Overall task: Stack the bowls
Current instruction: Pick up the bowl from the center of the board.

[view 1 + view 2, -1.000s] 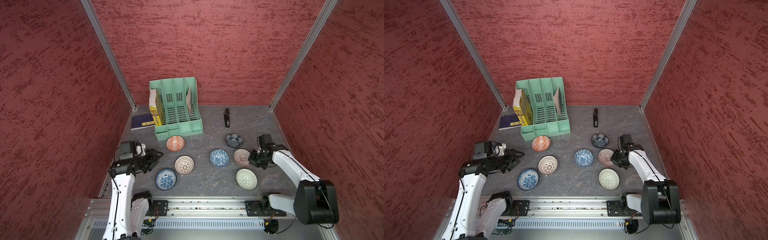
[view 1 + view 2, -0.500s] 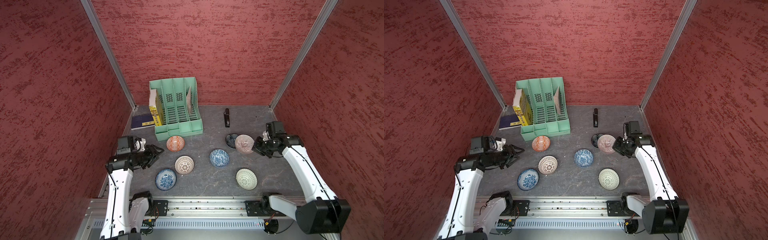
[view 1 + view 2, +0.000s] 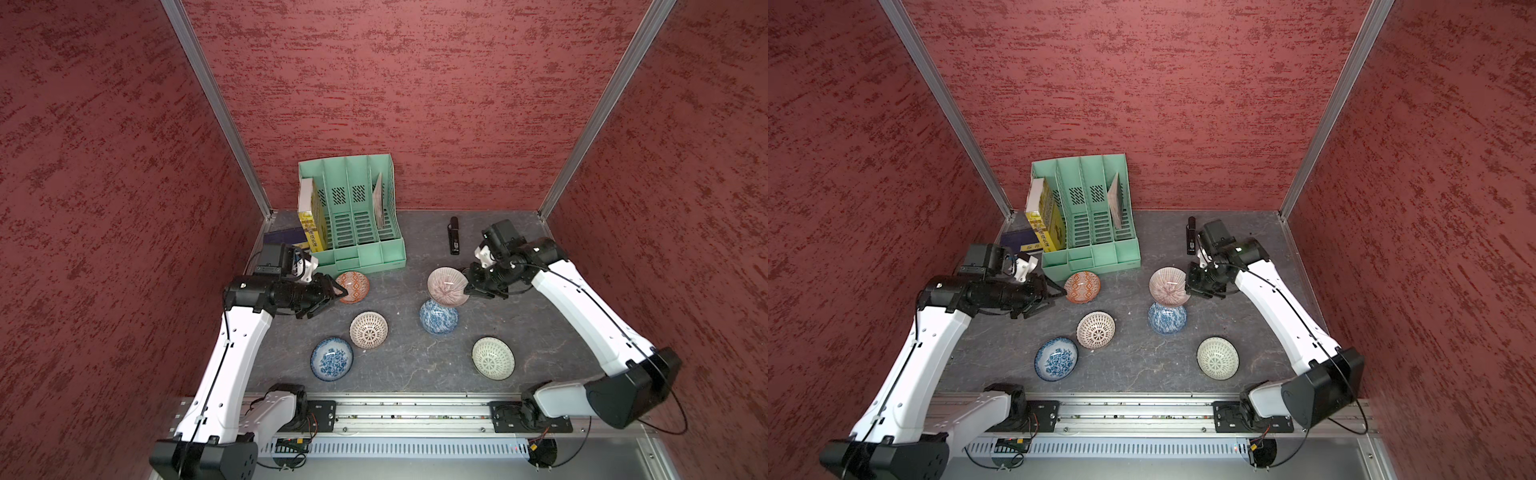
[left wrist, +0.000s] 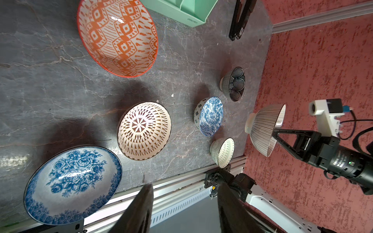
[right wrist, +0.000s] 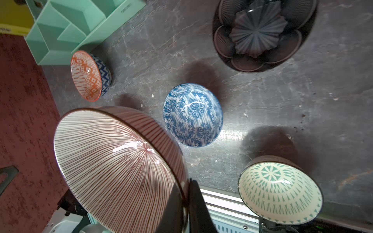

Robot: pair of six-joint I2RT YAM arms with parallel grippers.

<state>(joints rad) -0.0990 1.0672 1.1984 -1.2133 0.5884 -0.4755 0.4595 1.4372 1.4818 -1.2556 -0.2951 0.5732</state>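
Pink-striped bowl, clamped in right claw, has moved over a blue-white bowl; left claw half-open, empty.

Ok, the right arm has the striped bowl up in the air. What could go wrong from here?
1. The right end effector pinches the striped bowl at one spot on its rim, and the bowl hangs tilted; it could slip.
2. The blue bowl and dark bowl sit close below; a drop could chip them.
3. The open left end effector hovers by the orange bowl and might nudge it.
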